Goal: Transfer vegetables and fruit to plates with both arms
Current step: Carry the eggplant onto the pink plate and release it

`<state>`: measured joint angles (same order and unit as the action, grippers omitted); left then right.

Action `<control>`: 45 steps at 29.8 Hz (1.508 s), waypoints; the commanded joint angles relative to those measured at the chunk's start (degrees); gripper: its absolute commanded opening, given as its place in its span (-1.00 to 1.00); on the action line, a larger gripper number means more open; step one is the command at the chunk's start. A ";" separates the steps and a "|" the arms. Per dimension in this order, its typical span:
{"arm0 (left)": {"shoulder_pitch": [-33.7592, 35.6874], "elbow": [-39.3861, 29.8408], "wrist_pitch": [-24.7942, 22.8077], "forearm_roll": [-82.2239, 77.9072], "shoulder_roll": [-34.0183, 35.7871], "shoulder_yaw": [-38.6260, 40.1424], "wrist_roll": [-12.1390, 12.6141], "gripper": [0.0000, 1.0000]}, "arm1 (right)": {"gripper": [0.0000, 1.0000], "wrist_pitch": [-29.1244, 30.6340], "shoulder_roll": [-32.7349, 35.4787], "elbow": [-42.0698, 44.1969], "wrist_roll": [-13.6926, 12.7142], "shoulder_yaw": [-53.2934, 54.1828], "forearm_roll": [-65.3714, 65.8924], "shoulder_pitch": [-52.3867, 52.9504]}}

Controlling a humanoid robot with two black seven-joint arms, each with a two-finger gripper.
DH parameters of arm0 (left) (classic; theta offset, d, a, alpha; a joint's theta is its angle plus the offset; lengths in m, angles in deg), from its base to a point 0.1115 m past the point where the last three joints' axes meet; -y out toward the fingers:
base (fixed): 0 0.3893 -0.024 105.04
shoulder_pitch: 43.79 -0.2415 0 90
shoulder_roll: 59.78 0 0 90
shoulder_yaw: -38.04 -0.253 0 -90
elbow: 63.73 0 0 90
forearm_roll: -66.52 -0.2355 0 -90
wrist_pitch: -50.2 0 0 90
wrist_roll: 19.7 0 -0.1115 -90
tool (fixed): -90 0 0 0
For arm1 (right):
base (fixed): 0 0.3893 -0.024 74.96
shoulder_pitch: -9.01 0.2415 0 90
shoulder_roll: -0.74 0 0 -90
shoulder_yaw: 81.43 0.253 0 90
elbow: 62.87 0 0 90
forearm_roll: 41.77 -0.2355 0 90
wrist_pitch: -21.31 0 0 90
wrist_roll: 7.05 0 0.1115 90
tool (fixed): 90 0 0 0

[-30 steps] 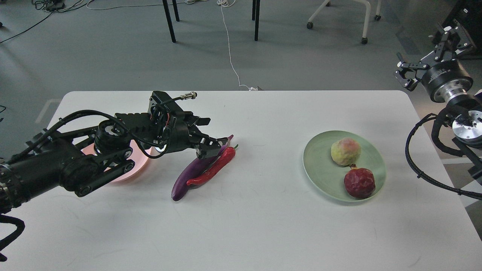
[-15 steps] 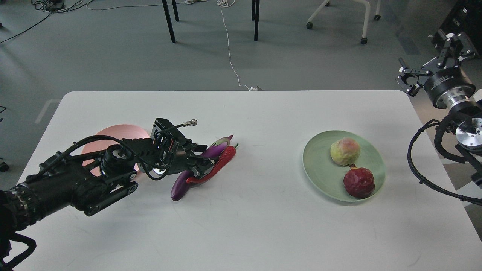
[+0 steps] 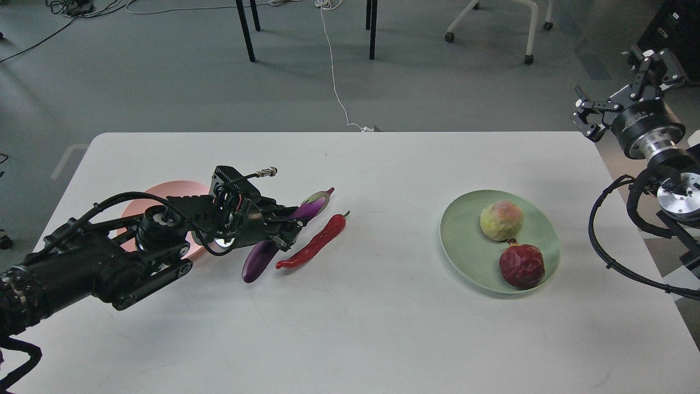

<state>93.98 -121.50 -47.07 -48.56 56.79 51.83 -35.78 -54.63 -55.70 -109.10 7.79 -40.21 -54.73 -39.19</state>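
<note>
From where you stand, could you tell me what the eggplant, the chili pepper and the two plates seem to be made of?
The eggplant looks like glossy moulded plastic, judging by its highlights. The chili pepper is shiny, wrinkled and red, possibly plastic or rubber. The pink plate and green plate look matte, with no glare, perhaps plastic or unglazed ceramic; I cannot say which.

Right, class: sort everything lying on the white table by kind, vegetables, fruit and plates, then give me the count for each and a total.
Vegetables: 2, the purple eggplant and the red chili pepper.
Fruit: 2, the dark red pomegranate and the yellow-green fruit.
Plates: 2, the pink plate and the mint green plate.
Total: 6.
</note>
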 commanded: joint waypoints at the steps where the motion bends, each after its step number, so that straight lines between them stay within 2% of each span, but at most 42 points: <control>1: 2.41 -3.31 -0.29 2.57 7.32 1.25 -0.53 -0.81 | 0.97 0.09 0.54 0.00 0.01 0.08 0.12 0.03; 7: 2.59 -2.70 -0.29 4.16 16.13 0.63 -1.58 -0.79 | 0.97 0.09 0.72 0.00 0.01 -0.09 0.12 0.03; 9: 1.98 -2.09 -0.29 4.25 17.89 0.45 -2.98 -0.78 | 0.97 0.00 0.63 0.00 0.01 -0.44 0.21 0.03; 15: -1.27 6.69 -0.02 4.16 17.72 -1.39 -3.96 -0.78 | 0.97 -0.09 0.10 -0.18 -0.07 -0.62 0.47 0.12; 17: -1.62 7.85 -0.02 4.25 17.37 -1.66 -4.92 -0.76 | 0.97 -0.09 0.10 -0.18 -0.07 -0.62 0.47 0.12; 20: -2.24 9.95 0.33 4.51 16.41 -1.92 -5.10 -0.69 | 0.97 -0.09 0.10 -0.09 -0.07 -0.71 0.56 0.12; 23: -2.77 12.50 1.73 6.70 14.91 -2.01 -5.01 -0.26 | 0.97 0.00 0.10 -0.09 -0.08 -0.71 0.65 0.03; 30: -2.86 13.30 1.91 11.36 12.89 -2.36 -4.75 0.15 | 0.97 -0.09 0.01 -0.18 0.01 -0.79 1.70 0.03; 35: -1.37 13.21 1.74 13.03 13.06 -2.01 -5.01 0.19 | 0.97 0.00 0.36 -0.09 0.01 -0.71 1.70 0.03; 40: 7.32 11.37 0.86 12.77 12.10 -2.27 -4.93 0.19 | 0.97 0.09 0.36 -0.09 0.01 -0.62 1.70 0.03; 42: 9.87 8.22 0.24 11.90 10.35 -2.36 -4.75 0.19 | 0.97 0.09 0.54 -0.18 0.01 -0.62 1.70 0.03; 45: 12.26 -0.03 -0.81 9.18 7.62 -3.94 -4.40 0.18 | 0.97 0.09 0.80 -0.09 0.01 -0.44 1.70 -0.06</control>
<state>103.95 -114.60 -46.93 -36.96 66.89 49.24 -40.52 -54.52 -55.12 -109.19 7.80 -40.78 -53.02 -39.18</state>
